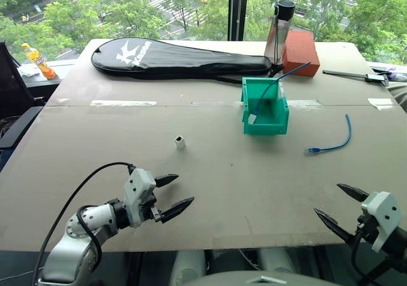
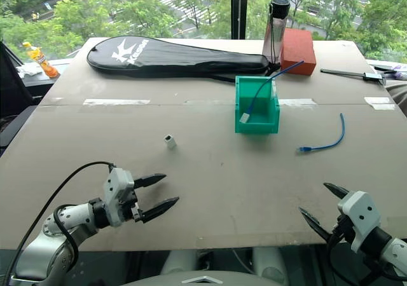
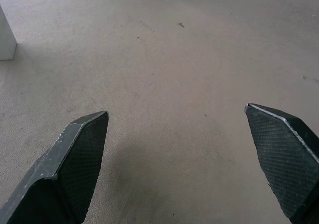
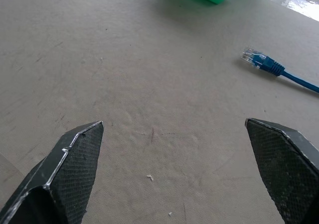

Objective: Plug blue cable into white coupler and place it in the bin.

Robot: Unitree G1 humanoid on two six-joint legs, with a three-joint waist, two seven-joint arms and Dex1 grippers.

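Nothing is picked up yet: the left gripper (image 1: 173, 196) and the right gripper (image 1: 336, 204) both hang released and empty over the near edge of the bench (image 1: 210, 171), fingers spread wide.

The blue cable (image 1: 336, 140) lies curved on the bench to the right of the bin (image 1: 264, 124), well apart from it, with its nearer plug (image 4: 257, 60) pointing to the left. The white coupler (image 1: 180, 142) stands alone on the left half of the bench, ahead of the left gripper and well apart from the cable. The bin already holds another blue cable with a white block on its end; that one should be left alone.

The step in hand looks like the first reach. The right gripper would do best to pinch the cable just behind the nearer plug, so the plug sticks out past the fingertips and stays stiff for insertion. The left gripper should take the coupler by its side walls, leaving the dark socket uncovered and facing the right side. The coupler is tiny and light, so a slow, centred close is wise, or it may tip or skid away
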